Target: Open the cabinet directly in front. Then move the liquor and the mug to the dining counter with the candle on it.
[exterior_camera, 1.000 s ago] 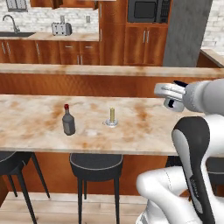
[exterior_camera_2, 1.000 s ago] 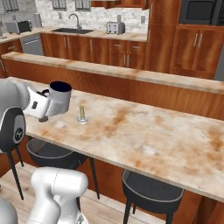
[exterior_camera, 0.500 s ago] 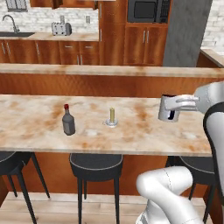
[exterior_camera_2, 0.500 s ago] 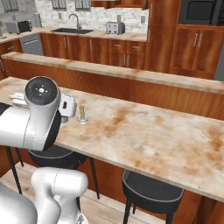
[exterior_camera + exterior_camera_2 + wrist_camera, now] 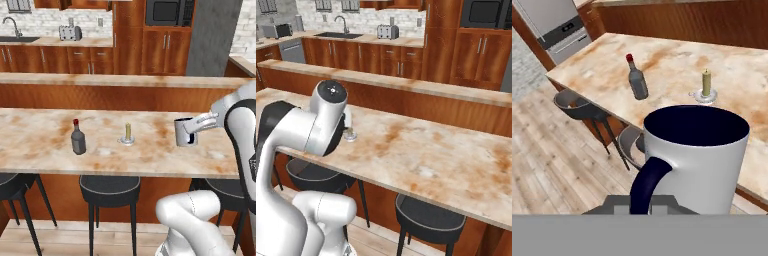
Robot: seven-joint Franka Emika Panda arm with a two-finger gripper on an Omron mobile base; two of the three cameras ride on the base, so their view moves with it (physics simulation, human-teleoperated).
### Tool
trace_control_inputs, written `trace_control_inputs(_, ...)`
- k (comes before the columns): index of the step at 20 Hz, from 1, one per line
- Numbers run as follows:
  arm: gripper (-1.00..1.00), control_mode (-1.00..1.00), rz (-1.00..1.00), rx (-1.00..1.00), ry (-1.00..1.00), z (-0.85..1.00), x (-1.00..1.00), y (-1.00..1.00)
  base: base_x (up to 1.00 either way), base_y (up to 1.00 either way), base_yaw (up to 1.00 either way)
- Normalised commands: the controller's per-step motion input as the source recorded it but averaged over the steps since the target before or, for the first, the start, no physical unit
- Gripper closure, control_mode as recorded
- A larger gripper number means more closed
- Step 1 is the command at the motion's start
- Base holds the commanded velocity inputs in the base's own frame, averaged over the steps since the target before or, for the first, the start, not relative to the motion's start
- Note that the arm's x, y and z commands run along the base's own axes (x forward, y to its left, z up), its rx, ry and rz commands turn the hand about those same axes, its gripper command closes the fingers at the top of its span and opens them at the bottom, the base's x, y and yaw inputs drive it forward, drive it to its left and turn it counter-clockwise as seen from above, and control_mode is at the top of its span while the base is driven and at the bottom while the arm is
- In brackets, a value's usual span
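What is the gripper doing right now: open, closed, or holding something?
Gripper: closed on the mug, holding it above the dining counter.

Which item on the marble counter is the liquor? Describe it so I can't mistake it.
On the long beige marble-look dining counter, look left of the pale-yellow stick candle on its silvery saucer. The liquor stands upright there, apart from it: a grey-clear glass bottle with a red cap, taller than the candle.

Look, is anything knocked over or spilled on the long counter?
No. The liquor and the candle both stand upright on the dining counter, no spill. The mug is upright in the gripper.
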Motion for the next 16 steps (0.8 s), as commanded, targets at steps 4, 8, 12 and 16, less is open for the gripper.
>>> trace_control_inputs(4,1.00,-1.00,0.30,-0.16,0.04,-0.42,0.39,-0.01,0.00,0.00,0.00)
trace_control_inputs(8,1.00,-1.00,0.27,-0.11,-0.06,-0.29,0.40,-0.08,0.00,0.00,0.00)
trace_control_inputs(12,1.00,-1.00,0.20,-0.03,-0.16,-0.39,0.36,-0.17,0.00,0.00,0.00)
trace_control_inputs(16,1.00,-1.00,0.13,0.00,-0.23,-0.32,0.03,-0.13,0.00,0.00,0.00)
